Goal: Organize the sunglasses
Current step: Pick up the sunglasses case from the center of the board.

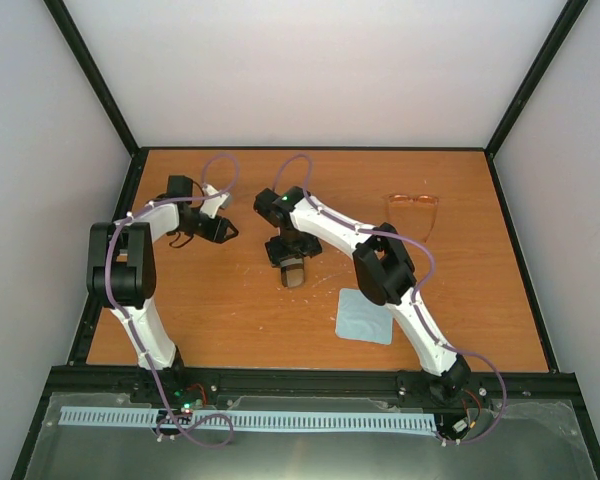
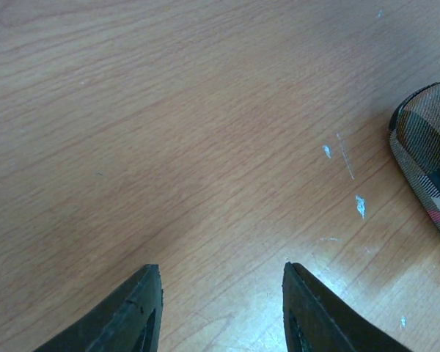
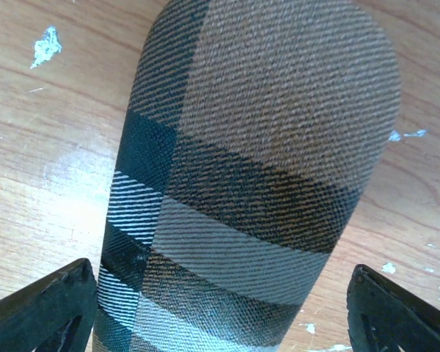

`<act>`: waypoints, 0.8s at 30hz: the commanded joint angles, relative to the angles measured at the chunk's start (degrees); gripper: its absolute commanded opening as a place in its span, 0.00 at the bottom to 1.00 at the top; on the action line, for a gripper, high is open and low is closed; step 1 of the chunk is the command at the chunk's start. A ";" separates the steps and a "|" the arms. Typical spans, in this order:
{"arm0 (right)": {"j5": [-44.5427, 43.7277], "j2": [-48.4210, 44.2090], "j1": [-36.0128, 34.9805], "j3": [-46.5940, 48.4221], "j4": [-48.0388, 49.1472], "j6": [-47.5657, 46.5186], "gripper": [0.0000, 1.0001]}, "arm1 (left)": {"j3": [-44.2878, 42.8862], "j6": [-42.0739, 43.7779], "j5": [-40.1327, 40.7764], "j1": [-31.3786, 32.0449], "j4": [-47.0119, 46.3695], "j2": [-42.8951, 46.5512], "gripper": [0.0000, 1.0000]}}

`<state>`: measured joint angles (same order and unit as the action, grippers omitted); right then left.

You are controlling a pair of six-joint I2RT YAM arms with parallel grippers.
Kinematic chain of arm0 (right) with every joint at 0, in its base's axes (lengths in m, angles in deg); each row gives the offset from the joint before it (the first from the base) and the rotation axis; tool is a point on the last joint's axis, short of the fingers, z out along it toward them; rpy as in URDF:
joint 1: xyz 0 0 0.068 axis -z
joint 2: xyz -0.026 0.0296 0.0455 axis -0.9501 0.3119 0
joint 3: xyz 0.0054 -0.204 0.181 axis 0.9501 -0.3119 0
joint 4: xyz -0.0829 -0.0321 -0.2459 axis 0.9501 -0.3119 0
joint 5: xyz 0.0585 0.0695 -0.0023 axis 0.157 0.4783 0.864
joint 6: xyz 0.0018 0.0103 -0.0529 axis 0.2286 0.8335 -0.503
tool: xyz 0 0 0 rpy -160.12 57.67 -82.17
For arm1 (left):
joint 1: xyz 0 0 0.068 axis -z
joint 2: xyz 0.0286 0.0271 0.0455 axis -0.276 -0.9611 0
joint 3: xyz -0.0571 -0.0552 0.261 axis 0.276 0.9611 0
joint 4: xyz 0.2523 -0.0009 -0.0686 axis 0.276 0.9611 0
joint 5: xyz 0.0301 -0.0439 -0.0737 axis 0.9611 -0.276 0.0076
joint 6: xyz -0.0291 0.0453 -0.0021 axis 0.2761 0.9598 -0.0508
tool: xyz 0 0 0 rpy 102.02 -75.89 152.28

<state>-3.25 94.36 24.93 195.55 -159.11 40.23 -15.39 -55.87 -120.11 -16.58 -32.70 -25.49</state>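
Sunglasses [image 1: 412, 207]: well right of the case [image 3: 264, 147], further back, long side across.
Right gripper [image 3: 221, 273]: jaws wide apart around the case; nearer arm.
Left gripper [image 2: 221, 273]: jaws apart, empty, left of the case.

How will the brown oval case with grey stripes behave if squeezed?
The brown oval woven-fabric case holds a smooth domed shape, so it is probably stiff. Its textured weave should resist slipping. Being rounded, it might rock or twist when the open right pincer closes.
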 commanded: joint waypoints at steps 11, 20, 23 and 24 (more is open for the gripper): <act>-3.40 -0.44 -0.12 1.95 -1.84 1.03 0.91 | 0.15 0.89 -2.44 -0.12 0.66 -1.16 0.47; -2.69 -0.76 -0.12 1.84 -1.69 1.56 0.91 | 0.40 1.12 -2.67 -0.09 0.64 -1.38 0.47; -2.41 -1.07 -0.12 1.60 -1.82 1.73 0.90 | 0.36 1.17 -2.75 -0.08 0.73 -1.58 0.47; -2.50 -1.48 -0.13 1.47 -1.89 1.81 0.90 | 0.32 1.22 -2.76 -0.13 0.73 -1.67 0.46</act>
<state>-4.41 94.58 24.91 196.14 -159.72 41.08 -15.04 -55.72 -121.61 -16.58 -32.57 -26.21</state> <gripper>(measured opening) 0.903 0.466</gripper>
